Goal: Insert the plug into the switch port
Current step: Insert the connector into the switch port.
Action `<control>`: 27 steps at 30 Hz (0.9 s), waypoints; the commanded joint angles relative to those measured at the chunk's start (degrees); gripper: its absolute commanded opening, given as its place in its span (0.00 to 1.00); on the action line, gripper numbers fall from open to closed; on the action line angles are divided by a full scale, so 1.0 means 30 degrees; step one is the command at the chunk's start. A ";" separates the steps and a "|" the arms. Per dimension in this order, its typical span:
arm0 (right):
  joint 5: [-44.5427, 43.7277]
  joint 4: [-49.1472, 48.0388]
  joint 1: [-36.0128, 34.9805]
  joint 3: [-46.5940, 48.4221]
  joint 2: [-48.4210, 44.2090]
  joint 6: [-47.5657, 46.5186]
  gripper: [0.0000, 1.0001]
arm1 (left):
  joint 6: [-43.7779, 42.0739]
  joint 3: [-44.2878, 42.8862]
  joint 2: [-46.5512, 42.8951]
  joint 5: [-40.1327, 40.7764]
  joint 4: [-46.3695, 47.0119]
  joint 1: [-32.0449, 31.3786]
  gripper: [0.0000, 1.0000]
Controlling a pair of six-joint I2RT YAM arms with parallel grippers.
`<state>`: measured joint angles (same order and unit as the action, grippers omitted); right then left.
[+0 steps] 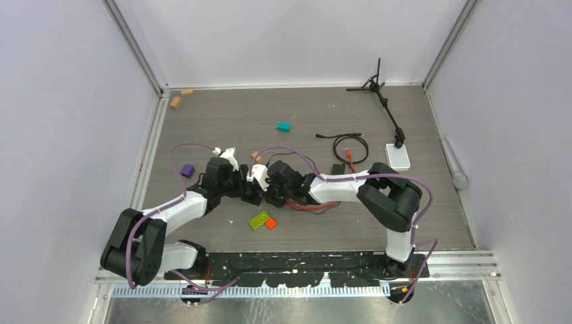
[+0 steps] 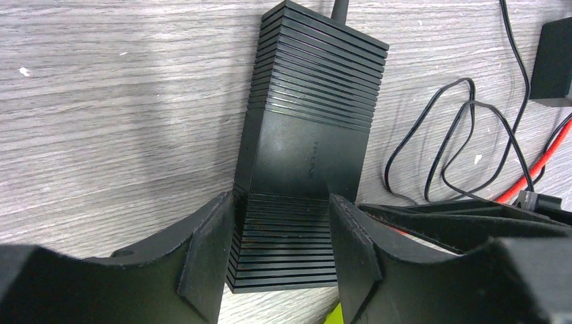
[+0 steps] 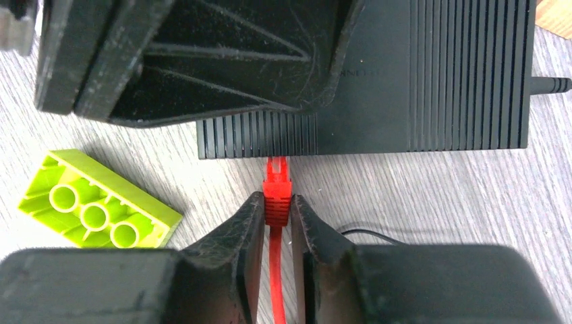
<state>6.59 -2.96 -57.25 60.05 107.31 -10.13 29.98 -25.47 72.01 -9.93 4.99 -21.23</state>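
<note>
The switch is a flat black ribbed box lying on the wood-grain table; my left gripper is shut on its near end, one finger on each long side. In the right wrist view the red plug is pinched between the fingers of my right gripper. Its red tip meets the switch's port edge. How deep it sits I cannot tell. The red-orange cable trails back between the fingers. From above, both grippers meet mid-table and cover the switch.
A lime brick lies left of the plug, with a small orange brick beside it. A black power brick and loops of thin black wire sit to the switch's right. A purple block and a teal block lie farther off.
</note>
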 commanded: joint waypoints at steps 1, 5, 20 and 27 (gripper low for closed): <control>-0.0055 -0.0474 0.0014 0.0678 0.0236 0.0227 0.20 | 0.0032 0.0081 -0.0037 -0.0486 0.0941 0.0076 0.55; -0.0177 -0.0810 0.0031 0.0329 0.0043 0.0353 0.01 | 0.0057 0.0109 0.0031 -0.0651 0.1069 0.0061 0.52; -0.0221 -0.1291 -0.0424 0.2651 -0.0611 0.0350 0.00 | 0.1566 0.1811 0.1907 -0.2012 0.4375 -0.2066 0.41; -0.1055 -0.1924 -0.1254 0.3070 -0.0505 0.0528 0.00 | 0.2012 0.2281 0.2132 -0.1629 0.4985 -0.2326 0.39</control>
<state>2.33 6.46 -58.85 64.16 107.24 -9.17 33.04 -21.23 77.08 -7.33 22.31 -24.82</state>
